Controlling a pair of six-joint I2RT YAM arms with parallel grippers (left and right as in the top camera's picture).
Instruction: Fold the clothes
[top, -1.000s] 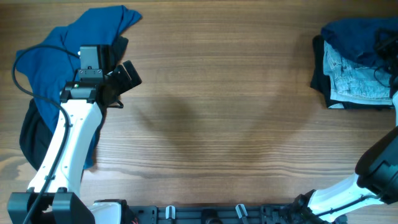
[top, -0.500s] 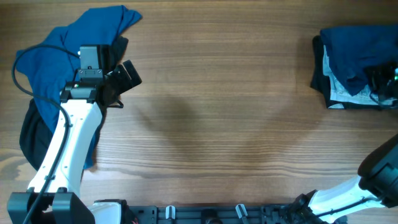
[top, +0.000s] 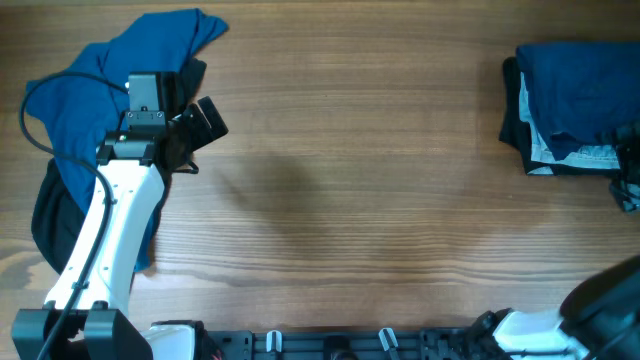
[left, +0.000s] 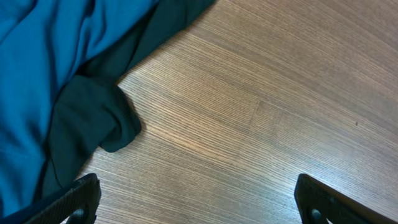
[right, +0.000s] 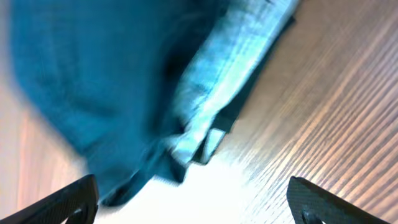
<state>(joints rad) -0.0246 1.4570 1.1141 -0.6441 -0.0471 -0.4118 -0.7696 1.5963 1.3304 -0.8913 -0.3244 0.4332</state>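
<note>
The clothes lie in two groups. At the left, a bright blue shirt (top: 85, 90) (left: 43, 62) is crumpled over a black garment (top: 45, 225) (left: 93, 118). My left gripper (top: 200, 135) (left: 199, 208) hangs open just right of that pile, over bare wood. At the far right is a stack: a folded navy garment (top: 575, 85) (right: 93, 81) on top, light-wash jeans (top: 560, 152) (right: 230, 68) beneath, and a black layer (top: 512, 120) lowest. My right gripper (top: 631, 185) (right: 196, 205) is open and empty at the stack's near edge. The right wrist view is blurred.
The wooden table (top: 360, 200) runs between the two groups of clothes. The left arm's white link (top: 110, 230) lies over the black garment. The arm bases (top: 330, 345) sit along the near edge.
My right gripper has opened and let go of the navy garment, which now lies flat over the jeans. It has drawn back toward the near right. The left arm has not moved.
</note>
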